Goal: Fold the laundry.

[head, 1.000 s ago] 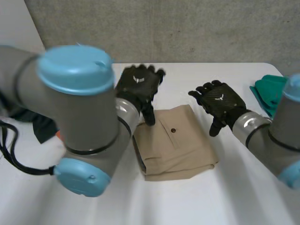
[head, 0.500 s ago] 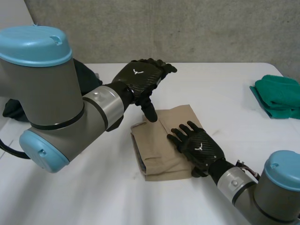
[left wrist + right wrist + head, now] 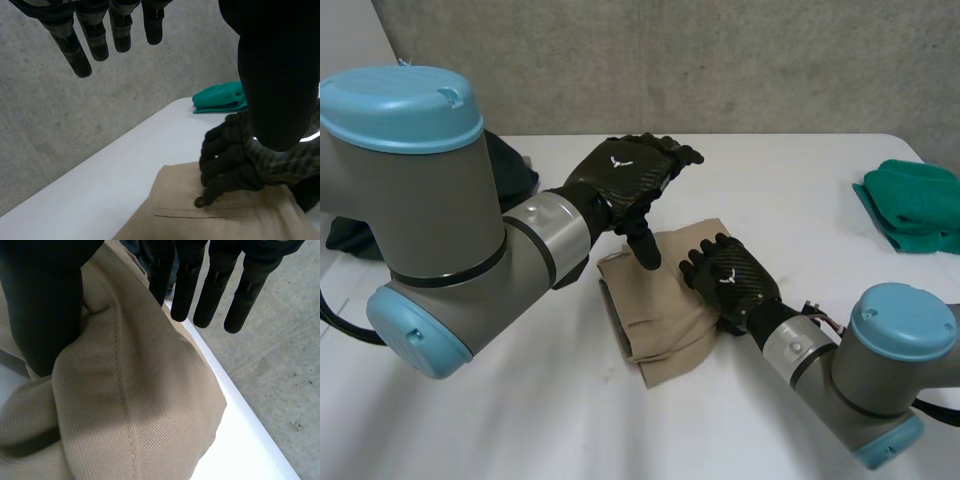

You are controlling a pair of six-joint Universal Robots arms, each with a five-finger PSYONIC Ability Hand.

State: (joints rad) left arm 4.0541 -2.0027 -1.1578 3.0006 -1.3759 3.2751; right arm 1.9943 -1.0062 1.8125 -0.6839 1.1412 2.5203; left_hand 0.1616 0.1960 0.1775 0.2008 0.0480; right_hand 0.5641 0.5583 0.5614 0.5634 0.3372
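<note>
Folded tan shorts (image 3: 660, 325) lie in the middle of the white table (image 3: 790, 190). My right hand (image 3: 732, 283) rests on their right part, with its fingers curled on top of the cloth near the pocket button (image 3: 199, 202). In the right wrist view the tan cloth (image 3: 140, 405) bulges up between the thumb (image 3: 45, 305) and the fingers (image 3: 215, 280). My left hand (image 3: 625, 178) hovers well above the shorts' far left corner. Its fingers (image 3: 75, 45) are straight and its thumb (image 3: 645, 245) points down, holding nothing. The left wrist view shows the right hand (image 3: 225, 160) gripping the shorts (image 3: 200, 220).
A folded green cloth (image 3: 915, 205) lies at the table's far right edge, also seen past the right hand (image 3: 220, 97). Dark garments (image 3: 510, 165) sit behind my left arm at the table's left. A grey concrete wall (image 3: 720, 60) stands behind the table.
My right hand came down from above the table onto the shorts, then slid toward their far edge and curled, bunching and turning the cloth. My left hand stayed hovering open.
</note>
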